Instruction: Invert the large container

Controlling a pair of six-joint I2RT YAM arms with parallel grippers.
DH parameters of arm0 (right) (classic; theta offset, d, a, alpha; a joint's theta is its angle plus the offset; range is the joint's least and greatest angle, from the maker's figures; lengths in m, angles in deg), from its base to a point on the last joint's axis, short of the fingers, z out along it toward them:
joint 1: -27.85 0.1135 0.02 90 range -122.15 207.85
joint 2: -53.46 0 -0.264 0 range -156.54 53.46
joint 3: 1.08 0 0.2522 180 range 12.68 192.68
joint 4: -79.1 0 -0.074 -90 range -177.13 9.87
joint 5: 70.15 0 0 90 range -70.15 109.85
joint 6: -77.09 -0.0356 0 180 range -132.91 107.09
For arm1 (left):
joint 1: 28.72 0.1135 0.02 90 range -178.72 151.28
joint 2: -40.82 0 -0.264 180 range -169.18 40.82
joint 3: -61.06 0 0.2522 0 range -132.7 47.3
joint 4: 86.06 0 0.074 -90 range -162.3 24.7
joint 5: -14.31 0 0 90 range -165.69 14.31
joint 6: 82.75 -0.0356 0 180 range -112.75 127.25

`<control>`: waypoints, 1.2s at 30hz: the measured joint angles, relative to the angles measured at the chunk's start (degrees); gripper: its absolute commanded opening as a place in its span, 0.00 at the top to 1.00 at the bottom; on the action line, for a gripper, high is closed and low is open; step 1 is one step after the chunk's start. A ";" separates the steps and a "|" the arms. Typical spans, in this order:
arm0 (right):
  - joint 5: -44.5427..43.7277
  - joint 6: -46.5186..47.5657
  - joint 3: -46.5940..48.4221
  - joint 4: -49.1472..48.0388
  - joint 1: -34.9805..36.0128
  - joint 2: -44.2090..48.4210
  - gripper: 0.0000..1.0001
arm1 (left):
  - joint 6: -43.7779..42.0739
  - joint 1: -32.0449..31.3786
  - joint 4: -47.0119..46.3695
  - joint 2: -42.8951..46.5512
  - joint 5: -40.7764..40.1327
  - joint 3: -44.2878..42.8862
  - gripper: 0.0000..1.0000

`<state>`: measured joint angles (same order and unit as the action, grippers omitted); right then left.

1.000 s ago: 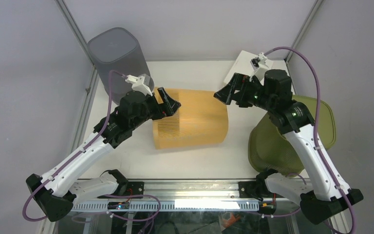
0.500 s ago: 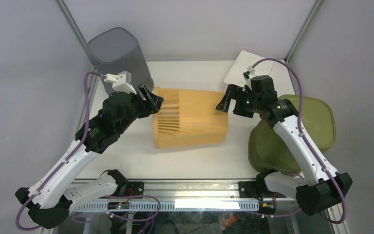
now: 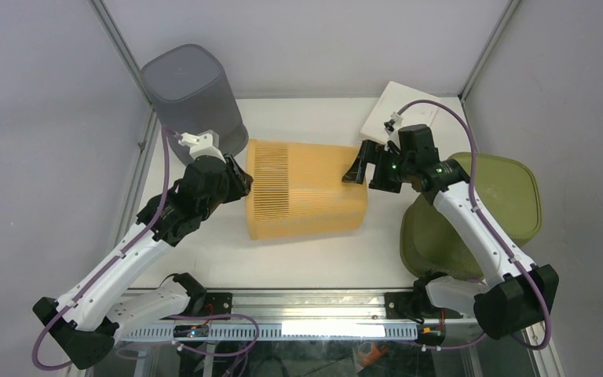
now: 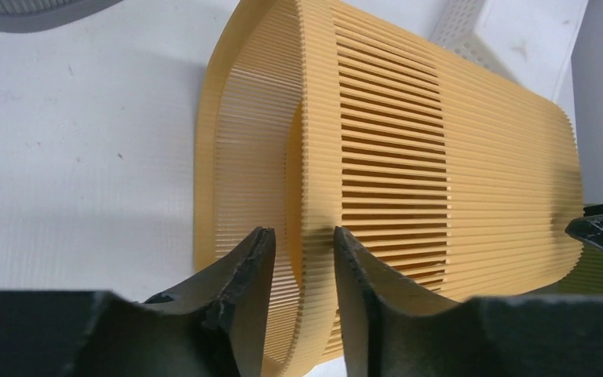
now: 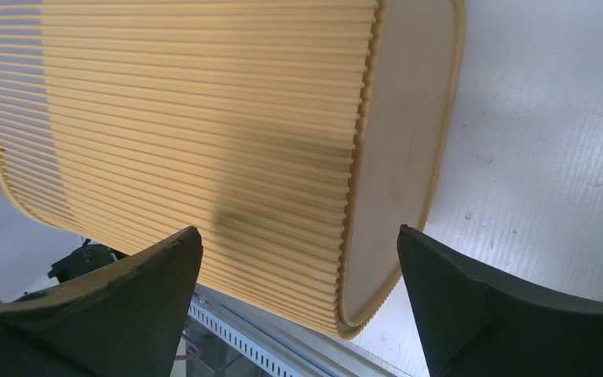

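The large container (image 3: 306,188) is a yellow ribbed bin lying on its side in the middle of the table, its open mouth facing left and its flat base facing right. My left gripper (image 3: 243,179) is at the mouth. In the left wrist view its jaws (image 4: 302,232) are closing around the container's rim wall (image 4: 314,196), one finger inside and one outside. My right gripper (image 3: 359,166) hovers at the base end. In the right wrist view it (image 5: 298,232) stands wide open, straddling the container's base edge (image 5: 392,157) without touching it.
A grey bin (image 3: 192,86) stands upside down at the back left, just behind my left arm. An olive green bin (image 3: 471,212) lies at the right under my right arm. A white perforated tray (image 3: 396,106) sits at the back right. The metal rail (image 3: 306,302) runs along the front edge.
My left gripper swung down to the container's mouth and its jaws narrowed around the rim wall. My right gripper dropped and moved in over the base edge, staying wide open.
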<state>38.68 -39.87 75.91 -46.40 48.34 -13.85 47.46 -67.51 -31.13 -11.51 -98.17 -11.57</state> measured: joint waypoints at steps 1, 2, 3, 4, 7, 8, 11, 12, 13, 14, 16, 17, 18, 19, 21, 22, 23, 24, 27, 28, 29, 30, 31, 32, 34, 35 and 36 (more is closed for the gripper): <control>0.46 -0.04 -0.17 -0.37 -0.02 -0.02 0.01 | 0.11 0.24 -0.07 -0.02 0.09 0.35 0.75; 0.94 -0.11 -0.26 -0.63 -0.02 -0.02 0.00 | 0.17 0.28 -0.28 -0.04 0.20 0.76 0.77; 1.38 -0.15 -0.28 -0.81 -0.02 -0.02 0.01 | 0.35 0.28 -0.52 -0.04 0.24 0.90 0.80; 1.79 -0.20 -0.28 -1.07 -0.02 0.00 0.00 | 0.37 0.28 -1.03 -0.04 0.35 0.96 0.81; 3.15 -0.59 -0.28 -2.23 -0.07 0.15 0.00 | 0.37 0.31 -2.29 -0.09 0.50 1.20 0.85; 3.52 -0.85 -0.28 -2.62 -0.07 0.35 0.00 | 0.37 0.35 -2.64 -0.13 0.48 1.42 0.86; 4.61 -2.10 -0.52 -4.48 -0.07 1.44 0.01 | 0.33 0.74 -3.98 -0.46 0.48 1.81 0.89; 4.70 -2.56 -0.79 -4.98 -0.11 2.01 0.00 | 0.31 1.03 -4.42 -0.52 0.55 1.97 0.90; 4.98 -3.26 -1.27 -5.70 -0.22 2.73 0.00 | 0.31 1.14 -4.90 -0.52 0.52 2.23 0.90; 5.27 -4.07 -1.70 -6.10 -0.46 3.52 0.01 | 0.28 1.38 -5.38 -0.55 0.52 2.49 0.91; 5.86 -5.31 -2.16 -6.56 -0.76 4.92 0.00 | 0.22 1.42 -5.86 -0.59 0.46 2.62 0.92; 6.10 -5.66 -2.16 -6.75 -0.85 5.46 0.01 | 0.04 1.42 -6.03 -0.59 0.35 2.62 0.92; 6.49 -5.86 -2.14 -7.06 -0.94 5.86 0.01 | -0.09 1.51 -6.16 -0.61 0.22 2.62 0.92; 7.15 -6.08 -1.97 -7.34 -1.16 6.12 0.00 | -0.26 1.77 -6.23 -0.70 0.17 2.64 0.92; 8.57 -6.56 -1.36 -7.96 -1.38 6.19 0.01 | -0.68 2.14 -6.36 -0.94 -0.15 2.67 0.93; 9.27 -6.93 -1.16 -8.37 -1.51 6.19 0.00 | -0.83 2.25 -6.34 -1.03 -0.46 2.69 0.93; 10.01 -7.54 -0.96 -8.94 -1.68 6.19 0.00 | -0.98 2.47 -6.38 -1.09 -0.83 2.69 0.92; 10.69 -8.17 -0.76 -9.55 -1.86 6.19 0.01 | -1.14 2.54 -6.38 -1.16 -1.25 2.71 0.92; 11.58 -9.66 -0.15 -11.21 -2.14 6.21 0.00 | -1.92 2.54 -6.49 -1.27 -2.27 2.89 0.92; 11.85 -10.23 0.39 -11.54 -2.21 6.23 0.00 | -2.08 2.54 -6.56 -1.31 -2.54 2.95 0.91; 12.02 -10.58 0.90 -11.76 -2.25 6.29 0.00 | -2.21 2.54 -6.62 -1.36 -2.75 3.08 0.91; 12.11 -10.95 1.44 -12.00 -2.27 6.43 0.00 | -2.27 2.54 -6.67 -1.42 -2.84 3.21 0.90; 12.13 -11.21 2.10 -12.37 -2.29 6.64 0.01 | -2.34 2.54 -6.71 -1.60 -2.93 3.32 0.90; 12.24 -11.50 2.78 -12.66 -2.29 6.88 0.00 | -2.36 2.54 -6.71 -1.79 -2.95 3.34 0.90; 12.68 -11.93 4.33 -13.07 -2.29 7.32 0.01 | -2.40 2.56 -6.82 -2.62 -2.93 3.34 0.89; 13.11 -12.11 5.35 -13.40 -2.29 7.50 0.00 | -2.49 2.56 -6.91 -3.17 -2.80 3.34 0.89; 13.70 -12.35 6.58 -14.01 -2.27 7.65 0.01 | -2.58 2.56 -7.04 -3.72 -2.45 3.34 0.89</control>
<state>52.38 -52.22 82.48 -60.41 46.06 -6.20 44.88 -64.95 -38.17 -15.23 -100.62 -8.23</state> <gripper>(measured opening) 0.995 0.105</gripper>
